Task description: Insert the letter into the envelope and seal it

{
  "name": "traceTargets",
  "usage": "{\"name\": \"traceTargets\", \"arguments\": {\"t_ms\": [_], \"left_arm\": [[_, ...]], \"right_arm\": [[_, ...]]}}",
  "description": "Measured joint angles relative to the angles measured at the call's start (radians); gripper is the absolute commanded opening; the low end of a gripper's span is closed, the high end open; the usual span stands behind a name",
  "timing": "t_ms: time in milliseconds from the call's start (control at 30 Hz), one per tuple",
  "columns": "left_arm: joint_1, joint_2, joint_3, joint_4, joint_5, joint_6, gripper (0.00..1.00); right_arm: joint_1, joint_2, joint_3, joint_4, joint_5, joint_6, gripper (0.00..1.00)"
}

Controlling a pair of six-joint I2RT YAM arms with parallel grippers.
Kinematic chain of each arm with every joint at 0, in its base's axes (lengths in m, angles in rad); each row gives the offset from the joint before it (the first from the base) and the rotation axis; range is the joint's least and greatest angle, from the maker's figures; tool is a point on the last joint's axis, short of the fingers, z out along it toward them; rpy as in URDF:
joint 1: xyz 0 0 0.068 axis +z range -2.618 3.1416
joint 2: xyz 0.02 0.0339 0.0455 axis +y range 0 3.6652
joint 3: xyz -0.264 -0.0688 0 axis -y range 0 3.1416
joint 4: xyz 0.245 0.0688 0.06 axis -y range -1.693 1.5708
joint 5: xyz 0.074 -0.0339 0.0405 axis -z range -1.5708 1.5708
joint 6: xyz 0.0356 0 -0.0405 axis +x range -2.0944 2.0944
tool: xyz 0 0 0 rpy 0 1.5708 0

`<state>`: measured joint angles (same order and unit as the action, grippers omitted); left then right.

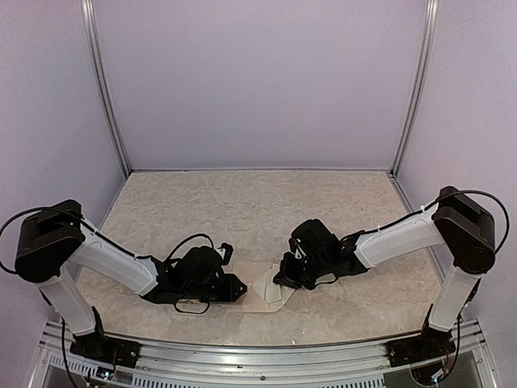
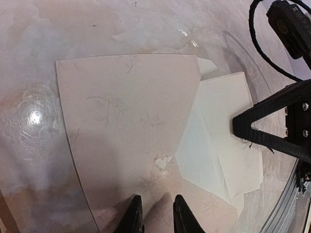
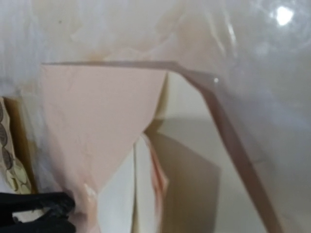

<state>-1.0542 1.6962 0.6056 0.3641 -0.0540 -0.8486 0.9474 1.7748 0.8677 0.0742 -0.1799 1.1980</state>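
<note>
At the envelope's point(image 2: 126, 131) right side lies the folded letter point(image 2: 228, 145), with the closed right end effector point(image 2: 235, 125) tip on it. The left end effector point(image 2: 155, 216), narrowly parted, sits at the envelope's edge. Risk: pushing slides the unclamped envelope, buckling the letter.

envelope point(image 2: 126, 121): matt pinkish paper, faintly creased. letter point(image 2: 228, 141): smooth cream paper, matt. bench point(image 2: 29, 160): glossy marbled surface, glare spot at 9 o'clock.
</note>
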Motion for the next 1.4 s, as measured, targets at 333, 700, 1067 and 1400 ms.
{"name": "traceTargets", "arguments": {"t_ms": [333,700,1067,1400], "left_arm": [[0.011,-0.154,0.006,-0.121,-0.041,-0.015,0.46],[0.063,-0.145,-0.045,-0.107,0.012,-0.037,0.49],[0.063,-0.053,-0.040,0.003,0.055,-0.051,0.48],[0.035,-0.027,-0.024,0.026,0.071,-0.061,0.47]], "right_arm": [[0.001,0.000,-0.002,-0.003,0.013,0.001,0.00],[0.001,-0.004,-0.002,-0.017,0.022,0.000,0.00],[0.001,-0.005,-0.002,-0.017,0.023,0.000,0.00],[0.001,0.016,0.003,0.024,0.006,0.000,0.00]]}}
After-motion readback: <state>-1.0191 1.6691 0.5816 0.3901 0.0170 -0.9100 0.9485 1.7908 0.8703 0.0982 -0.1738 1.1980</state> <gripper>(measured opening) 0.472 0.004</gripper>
